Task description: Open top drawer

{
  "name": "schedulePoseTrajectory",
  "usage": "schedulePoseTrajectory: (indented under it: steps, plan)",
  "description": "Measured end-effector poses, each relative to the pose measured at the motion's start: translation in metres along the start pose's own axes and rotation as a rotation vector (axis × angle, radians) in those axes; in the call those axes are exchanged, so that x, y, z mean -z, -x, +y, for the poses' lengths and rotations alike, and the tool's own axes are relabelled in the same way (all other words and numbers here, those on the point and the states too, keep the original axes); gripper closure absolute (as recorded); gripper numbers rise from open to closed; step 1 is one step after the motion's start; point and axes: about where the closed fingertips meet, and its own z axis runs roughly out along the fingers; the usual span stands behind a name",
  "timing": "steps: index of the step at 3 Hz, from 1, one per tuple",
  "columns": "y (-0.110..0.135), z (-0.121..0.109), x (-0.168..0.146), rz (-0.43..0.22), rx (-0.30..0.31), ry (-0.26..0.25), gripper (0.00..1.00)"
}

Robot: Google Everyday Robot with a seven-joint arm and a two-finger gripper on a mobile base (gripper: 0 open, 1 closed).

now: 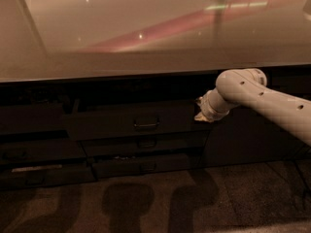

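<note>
The top drawer (112, 125) is a wide dark front just under the countertop, with a small rectangular pull handle (146, 124) at its middle. Its front looks to stand a little forward of the fronts below. My white arm (262, 98) reaches in from the right. The gripper (200, 109) is at the drawer's upper right corner, well to the right of the handle. Its tip is pale against the drawer and partly hidden by the wrist.
A pale glossy countertop (146, 42) overhangs the drawers. Two narrower drawers (146, 143) (146, 166) sit below the top one. More dark fronts (29, 154) are at the left, and a plain dark cabinet panel (252, 140) is at the right. Speckled floor (146, 203) lies in front.
</note>
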Motion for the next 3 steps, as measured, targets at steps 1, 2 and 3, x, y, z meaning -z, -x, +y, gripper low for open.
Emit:
schedulePoseTrajectory:
  steps: [1,2,3]
  plan:
    - [-0.001,0.01,0.001,-0.007,0.007,0.001,1.0]
    - [0.0,0.009,0.003,-0.007,0.007,0.001,1.0]
    - [-0.001,0.02,0.003,-0.015,0.011,0.001,1.0]
